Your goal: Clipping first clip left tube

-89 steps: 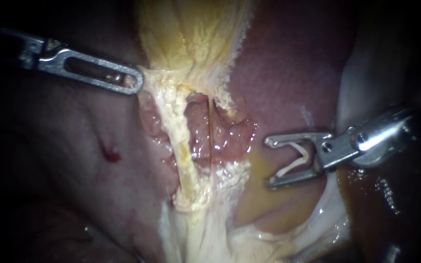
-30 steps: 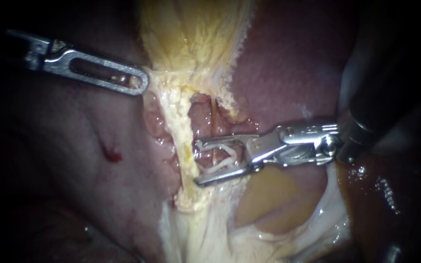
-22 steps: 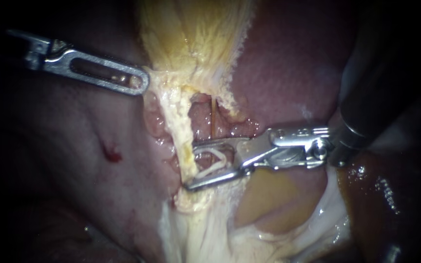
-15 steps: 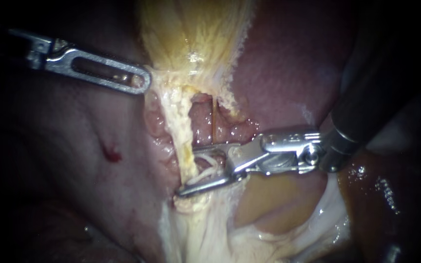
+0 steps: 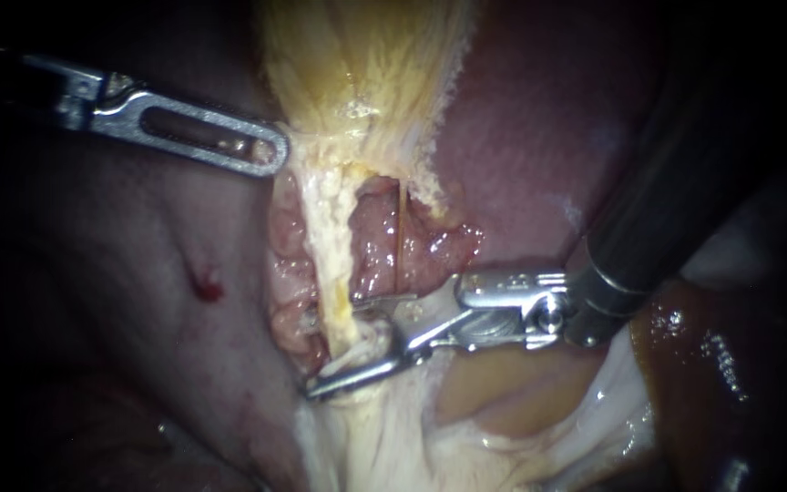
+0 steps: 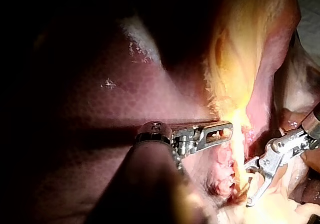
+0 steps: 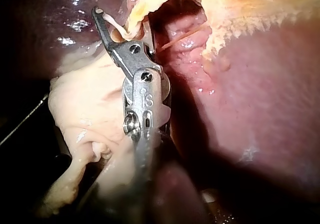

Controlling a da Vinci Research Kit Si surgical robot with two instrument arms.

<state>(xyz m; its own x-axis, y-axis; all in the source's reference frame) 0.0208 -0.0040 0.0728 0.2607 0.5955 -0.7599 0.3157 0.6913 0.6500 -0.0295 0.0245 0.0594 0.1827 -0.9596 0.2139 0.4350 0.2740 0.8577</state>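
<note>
Pale yellow-white left tube: centre of the endoscope frame. Its long axis is near upright, running from the base of the gallbladder at top centre down to the white tissue at bottom centre, with the lower end leaning slightly right.

Right tube: thin amber strand just right of the left tube, also upright. Pink tissue shows between the two.

Right instrument: dark shaft from the upper right, metal head pointing left and slightly down. Its jaws stand apart and straddle the lower part of the left tube, which passes between them.

Clip: white, seated between those jaws with a leg along each. Its mouth opens toward the lower left, and it lies against the left tube.

Left instrument: slotted metal jaws from the upper left, pointing right. They are closed together on the edge of the gallbladder, where the left tube begins.

Liver: dark red, behind the tubes on both sides.
</note>
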